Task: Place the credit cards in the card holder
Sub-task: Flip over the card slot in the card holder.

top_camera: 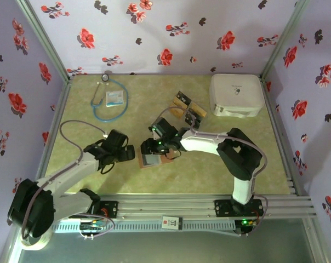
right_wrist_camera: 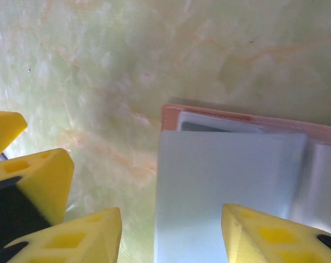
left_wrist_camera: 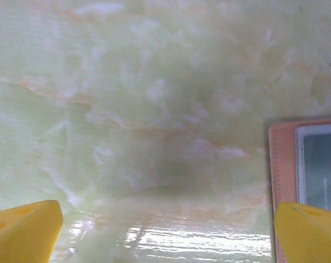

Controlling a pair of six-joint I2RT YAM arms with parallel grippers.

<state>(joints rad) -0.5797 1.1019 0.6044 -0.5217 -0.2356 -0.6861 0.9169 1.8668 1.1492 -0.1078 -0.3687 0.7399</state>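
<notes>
The card holder [top_camera: 150, 161] lies open on the table near the middle, reddish-brown edge [right_wrist_camera: 171, 112] around a greyish inside. My right gripper [top_camera: 153, 147] hangs low over it, jaws half apart [right_wrist_camera: 172, 211]. A pale card-sized panel [right_wrist_camera: 226, 181] lies over the holder between the fingers; the right finger meets it, while bare table separates it from the left finger. Loose credit cards [top_camera: 188, 107], tan and black, lie behind. My left gripper [top_camera: 123, 153] is wide open [left_wrist_camera: 168, 219] just left of the holder [left_wrist_camera: 283, 164], with nothing in it.
A big white case [top_camera: 237, 94] stands at the back right. A blue tube loop [top_camera: 124, 101] and a white-blue packet [top_camera: 114, 97] lie at the back left. A yellow finger [right_wrist_camera: 39, 181] of the left gripper sits close beside the right gripper. Flowered walls enclose the table.
</notes>
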